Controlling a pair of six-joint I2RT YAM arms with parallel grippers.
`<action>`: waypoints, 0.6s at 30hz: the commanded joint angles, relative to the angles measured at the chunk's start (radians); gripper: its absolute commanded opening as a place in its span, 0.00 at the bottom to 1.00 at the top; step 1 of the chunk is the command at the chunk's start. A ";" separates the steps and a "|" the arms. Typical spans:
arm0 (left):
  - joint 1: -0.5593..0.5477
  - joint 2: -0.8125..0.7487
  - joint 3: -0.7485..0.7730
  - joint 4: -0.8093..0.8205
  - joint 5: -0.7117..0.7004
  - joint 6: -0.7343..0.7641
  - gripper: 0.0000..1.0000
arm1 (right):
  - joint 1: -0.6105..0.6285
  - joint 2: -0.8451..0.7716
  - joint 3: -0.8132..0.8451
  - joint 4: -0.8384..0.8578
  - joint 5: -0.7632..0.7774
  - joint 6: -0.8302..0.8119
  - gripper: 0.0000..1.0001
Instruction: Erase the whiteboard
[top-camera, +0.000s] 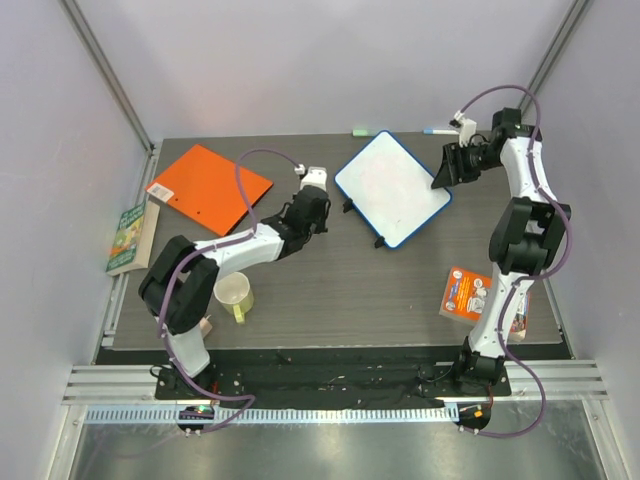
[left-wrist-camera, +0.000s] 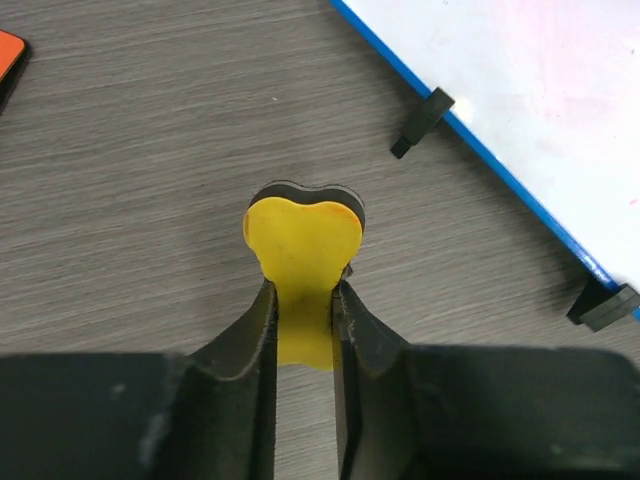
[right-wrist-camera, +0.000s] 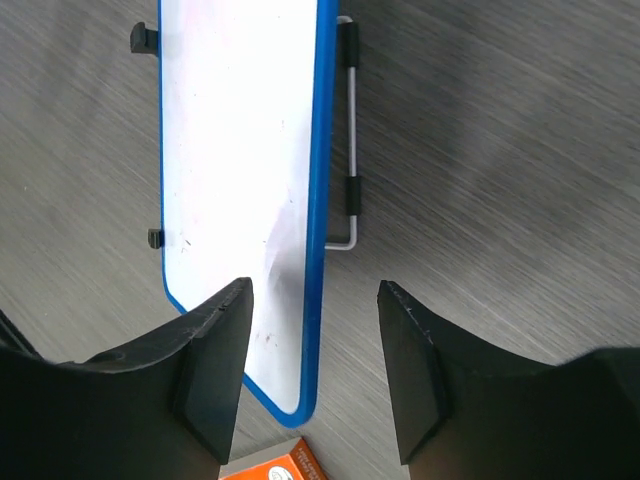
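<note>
Top cam: high at near side, looks down & fwd over whole table (top-camera: 350, 290). L wrist cam: low, close to tabletop, past L fingers (left-wrist-camera: 245, 350). R wrist cam: higher, looks down past R fingers (right-wrist-camera: 215, 350). All 3 share whiteboard (top-camera: 392, 190); L gets only its near-left edge.

We are seeing a broad strip of bare desk (top-camera: 350, 290) lying open between the whiteboard (top-camera: 392, 190) and the near edge, giving either arm room to pass. On the left, a mug (top-camera: 234, 296) is standing just beside the left arm, and an orange folder (top-camera: 210, 187) is taking up the far-left area. The left gripper (left-wrist-camera: 303, 300), pinching a yellow eraser (left-wrist-camera: 302, 235), is sitting near the board's rim, where black clips (left-wrist-camera: 420, 122) are jutting into the gap. The right gripper (right-wrist-camera: 315, 300) is straddling the opposite rim, fingers spread, with a wire bracket (right-wrist-camera: 350, 130) lying just outside it. An orange box (top-camera: 468, 293) is crowding the right arm.
</note>
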 joint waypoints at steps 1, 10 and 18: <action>0.001 -0.003 -0.024 0.009 -0.008 -0.015 0.27 | -0.024 -0.106 -0.020 0.101 -0.011 0.076 0.63; 0.003 0.020 -0.067 -0.005 0.021 -0.026 1.00 | -0.070 -0.266 -0.197 0.383 0.087 0.237 0.79; 0.003 0.018 0.017 -0.110 0.036 0.007 1.00 | -0.096 -0.415 -0.333 0.520 0.091 0.312 0.98</action>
